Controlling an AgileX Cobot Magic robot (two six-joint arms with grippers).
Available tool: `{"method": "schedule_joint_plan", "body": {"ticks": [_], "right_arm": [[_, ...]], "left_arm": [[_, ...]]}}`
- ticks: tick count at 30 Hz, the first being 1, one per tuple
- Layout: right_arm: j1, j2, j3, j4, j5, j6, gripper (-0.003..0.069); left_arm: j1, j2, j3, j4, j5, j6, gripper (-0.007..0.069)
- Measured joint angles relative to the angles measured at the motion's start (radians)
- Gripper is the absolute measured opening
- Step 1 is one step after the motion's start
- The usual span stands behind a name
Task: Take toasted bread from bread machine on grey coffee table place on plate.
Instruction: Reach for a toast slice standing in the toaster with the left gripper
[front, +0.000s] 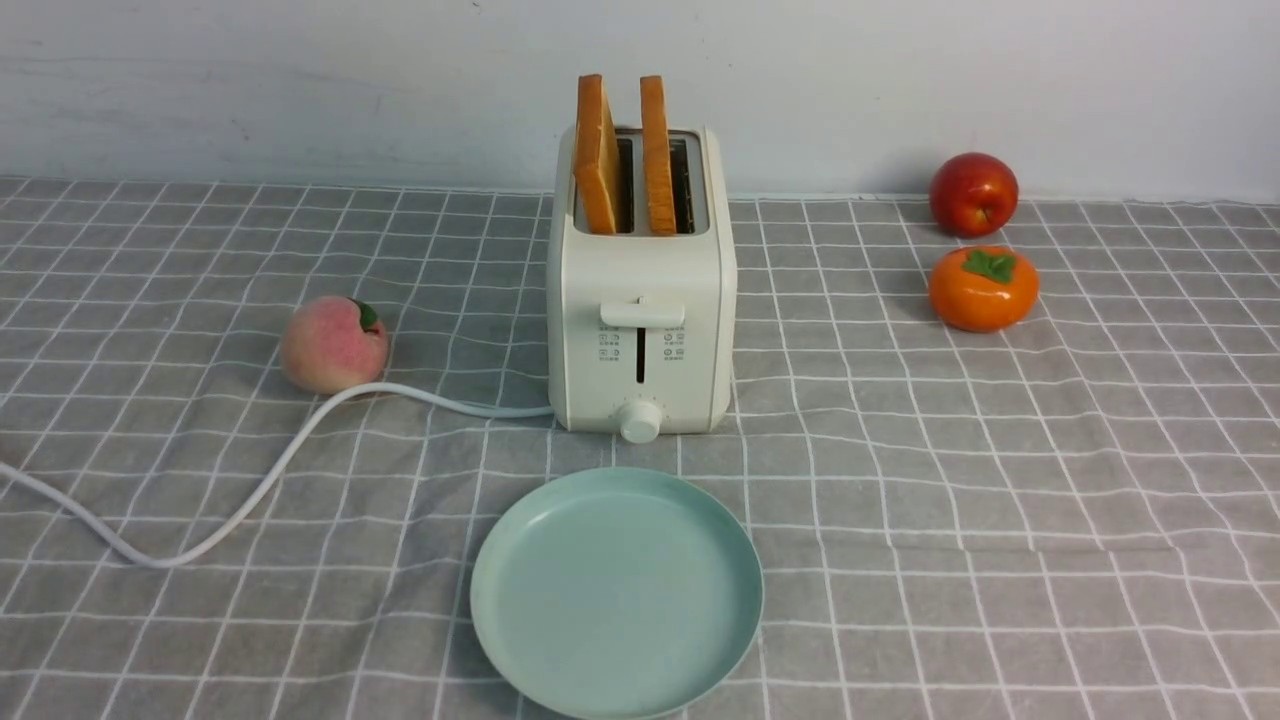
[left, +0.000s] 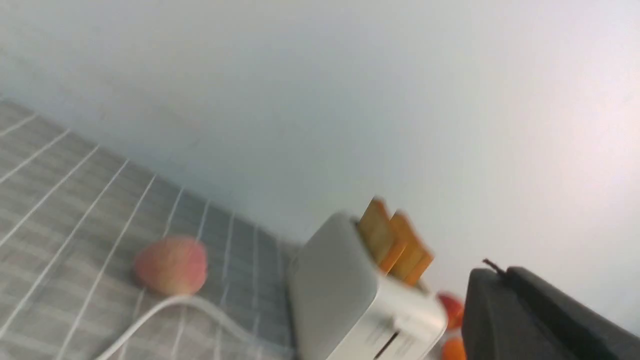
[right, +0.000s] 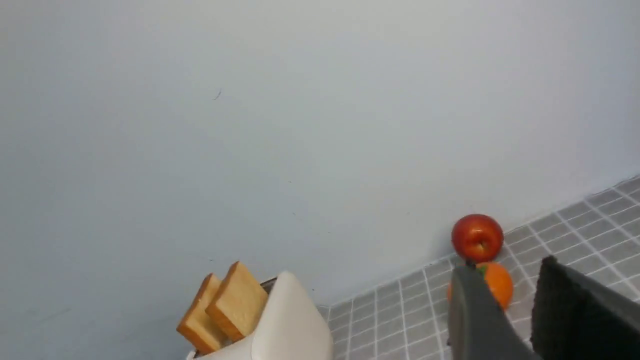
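Observation:
The cream-white bread machine (front: 640, 300) stands mid-table on the grey coffee table (front: 1000, 480). Two slices of toasted bread stand upright in its slots, the left slice (front: 598, 155) and the right slice (front: 656, 155). The mint-green plate (front: 617, 592) lies bare in front of the bread machine. Neither gripper shows in the front view. In the left wrist view my left gripper (left: 500, 274) has its fingers pressed together, holds nothing, and is apart from the bread machine (left: 340, 295) and toast (left: 395, 245). In the right wrist view my right gripper (right: 507, 265) is open and empty, to the side of the bread machine (right: 285, 325) and toast (right: 227, 307).
A peach (front: 333, 343) sits left of the bread machine, with the white cord (front: 250, 490) curving past it toward the left edge. A red apple (front: 973, 193) and an orange persimmon (front: 983, 288) sit at the back right. A white wall stands behind the table.

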Motion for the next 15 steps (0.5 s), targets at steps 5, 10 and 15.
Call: {"method": "schedule_joint_plan", "body": {"ticks": [5, 10, 15], "right_arm": [[0.0, 0.221, -0.309, -0.034, 0.456, -0.127, -0.0002], [0.0, 0.42, -0.465, 0.025, 0.694, -0.315, -0.0019], [0.0, 0.466, -0.438, 0.15, 0.691, -0.406, -0.0019]], "left_arm": [[0.0, 0.304, -0.224, -0.021, 0.366, 0.156, -0.0014], [0.0, 0.647, -0.446, -0.234, 0.502, 0.424, -0.0014], [-0.059, 0.936, -0.627, -0.322, 0.448, 0.512, -0.0014]]}}
